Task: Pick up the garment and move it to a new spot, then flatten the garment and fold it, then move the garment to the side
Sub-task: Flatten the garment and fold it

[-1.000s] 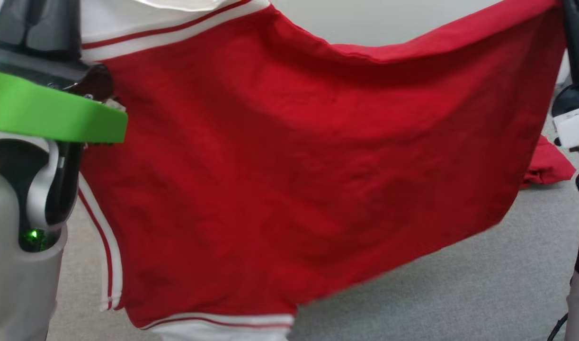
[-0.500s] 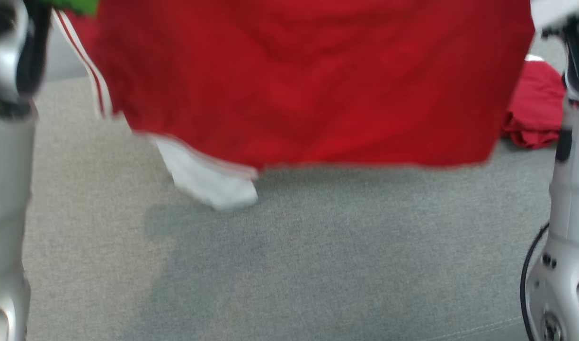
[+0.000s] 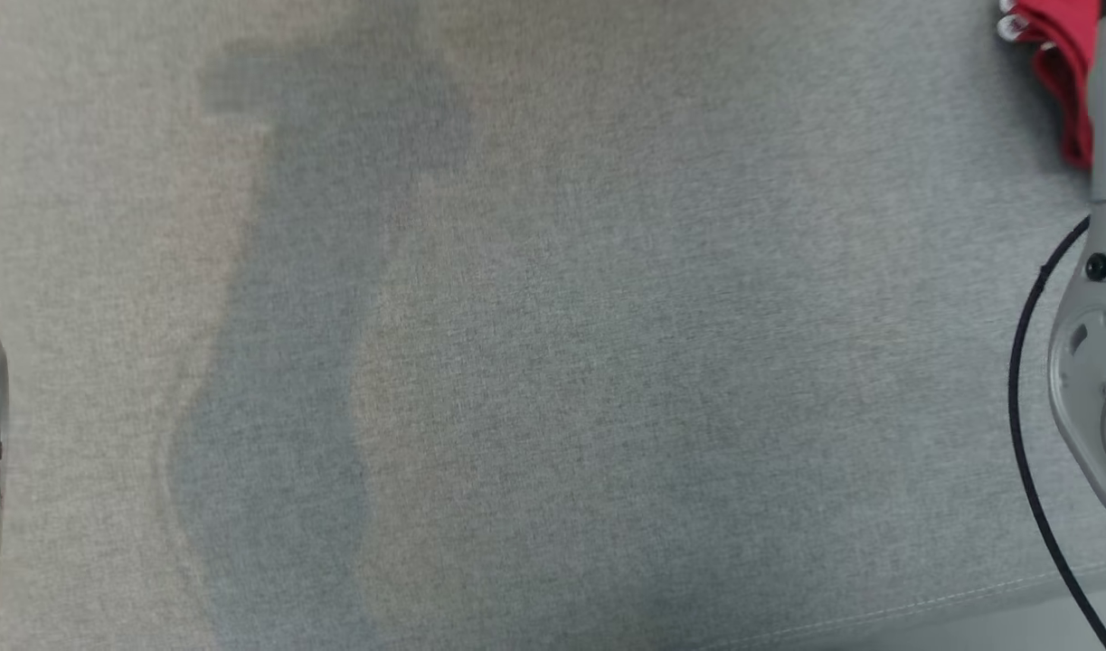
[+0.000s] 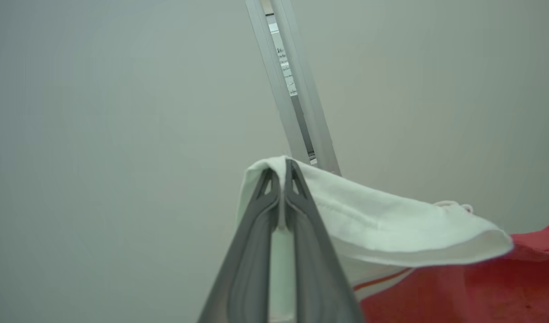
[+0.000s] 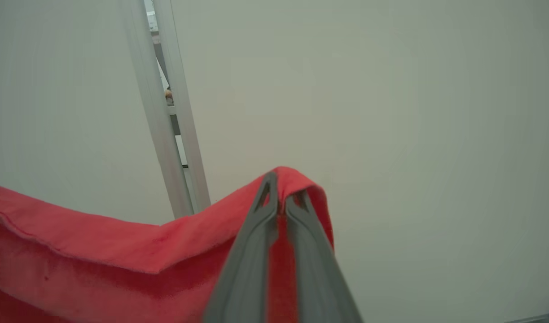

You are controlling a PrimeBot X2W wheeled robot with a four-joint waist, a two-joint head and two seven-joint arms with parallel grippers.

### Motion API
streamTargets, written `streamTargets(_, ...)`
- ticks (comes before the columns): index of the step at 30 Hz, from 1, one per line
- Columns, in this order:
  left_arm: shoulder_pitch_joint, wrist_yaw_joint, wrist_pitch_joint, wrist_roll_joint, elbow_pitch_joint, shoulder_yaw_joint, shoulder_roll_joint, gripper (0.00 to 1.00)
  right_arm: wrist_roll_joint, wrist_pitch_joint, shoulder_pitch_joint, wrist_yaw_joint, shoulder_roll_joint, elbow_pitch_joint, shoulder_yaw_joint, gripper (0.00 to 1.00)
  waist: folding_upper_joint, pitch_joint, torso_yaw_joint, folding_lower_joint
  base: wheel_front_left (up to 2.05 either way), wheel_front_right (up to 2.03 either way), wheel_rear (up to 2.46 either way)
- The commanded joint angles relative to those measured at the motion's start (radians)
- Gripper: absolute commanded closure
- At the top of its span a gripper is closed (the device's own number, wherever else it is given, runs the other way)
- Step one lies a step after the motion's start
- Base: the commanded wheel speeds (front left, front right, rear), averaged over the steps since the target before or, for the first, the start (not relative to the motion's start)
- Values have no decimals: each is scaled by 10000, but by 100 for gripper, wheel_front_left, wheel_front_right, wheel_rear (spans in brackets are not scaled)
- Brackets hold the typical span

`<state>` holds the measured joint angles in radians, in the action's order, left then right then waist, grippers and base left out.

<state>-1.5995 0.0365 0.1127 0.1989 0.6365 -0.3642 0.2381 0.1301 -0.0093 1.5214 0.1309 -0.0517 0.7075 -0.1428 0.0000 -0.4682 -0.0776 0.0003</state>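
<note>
My head camera has swung down: a second ago the red garment (image 5: 99, 260) hung right across my view, and now I'm looking at the grey surface (image 3: 607, 362) with a broad shadow (image 3: 281, 362) on it, so I take that as the camera moving, not the cloth. On the wrist views I have it held up in the air against the pale wall. The left gripper (image 4: 281, 179) is pinched tight on the white band (image 4: 391, 229) at one corner, and the right gripper (image 5: 281, 193) is clamped on a red edge, with the cloth sagging between them. A red bundle (image 3: 1063, 81) lies at the far right beside my right arm (image 3: 1095, 362); I can't tell if it belongs to this garment. I judge the pickup done and the landing spot now framed; lowering it flat comes next, and the slack middle could bunch.
</note>
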Motion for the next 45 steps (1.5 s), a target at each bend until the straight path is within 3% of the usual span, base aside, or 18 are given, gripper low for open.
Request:
streamTargets(1, -30, -16, 318, 92, 391, 32, -44, 100, 85, -217, -15, -6, 4, 439, 157, 100, 0, -1095, 294, -3, 0, 0, 0)
streamTargets(8, 793, 276, 1357, 547, 1504, 214, -184, 100, 348, -1394, -581, -6, -10, 2022, 1023, 100, 0, -1646, 497, -3, 0, 0, 0)
streamTargets(17, 3095, 539, 1525, 1447, 392, 931, -337, 100, 1099, -2260, -1605, -6, -15, 2671, 1943, 100, 0, -1321, 540, -3, 0, 0, 0)
streamTargets(25, 6016, 482, 1524, 1928, -1294, 1548, -505, 100, 1902, -2503, -3202, -6, -278, 2234, 2215, 100, 0, -552, 565, -3, 0, 0, 0)
streamTargets(33, 9341, 442, 1524, 2335, -2933, 2142, -406, 100, 2476, -2564, -5496, -6, -347, 1161, 2372, 100, 0, 920, 422, -3, 0, 0, 0)
streamTargets(45, 14373, -102, 1042, 2819, -5509, 1883, -748, 100, 2776, -2379, -10032, -6, -147, -1223, 2021, 100, 0, 3709, 408, -3, 0, 0, 0)
